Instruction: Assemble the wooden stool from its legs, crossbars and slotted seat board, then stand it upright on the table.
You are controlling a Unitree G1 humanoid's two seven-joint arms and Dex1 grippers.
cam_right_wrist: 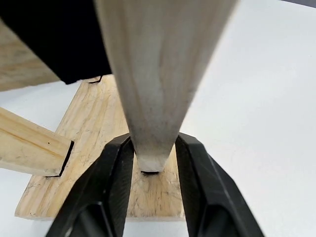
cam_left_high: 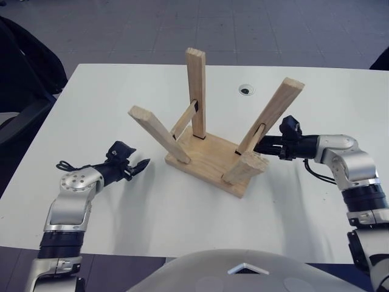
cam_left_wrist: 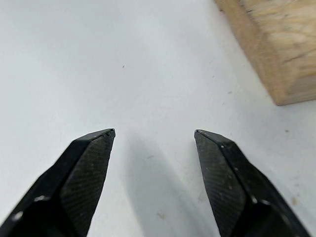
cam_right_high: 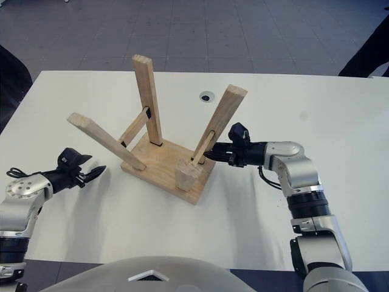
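Observation:
The stool lies upside down in the middle of the table, its slotted seat board (cam_left_high: 206, 159) flat and its legs pointing up. The back leg (cam_left_high: 196, 91) stands upright, the left leg (cam_left_high: 159, 134) and right leg (cam_left_high: 270, 115) lean outward, and a front leg (cam_left_high: 243, 169) pokes toward me. A crossbar (cam_left_high: 184, 120) joins the left and back legs. My right gripper (cam_left_high: 258, 146) is opening around the right leg (cam_right_wrist: 158, 59) just above its slot, one finger (cam_right_wrist: 113, 173) on each side. Over bare table left of the board (cam_left_wrist: 276, 44), my left gripper (cam_left_high: 144, 165) is open and holds nothing.
A round cable hole (cam_left_high: 246, 90) sits in the white table (cam_left_high: 121, 207) behind the stool. A dark chair (cam_left_high: 24, 67) stands off the table's left edge. Bare tabletop surrounds the stool on every side.

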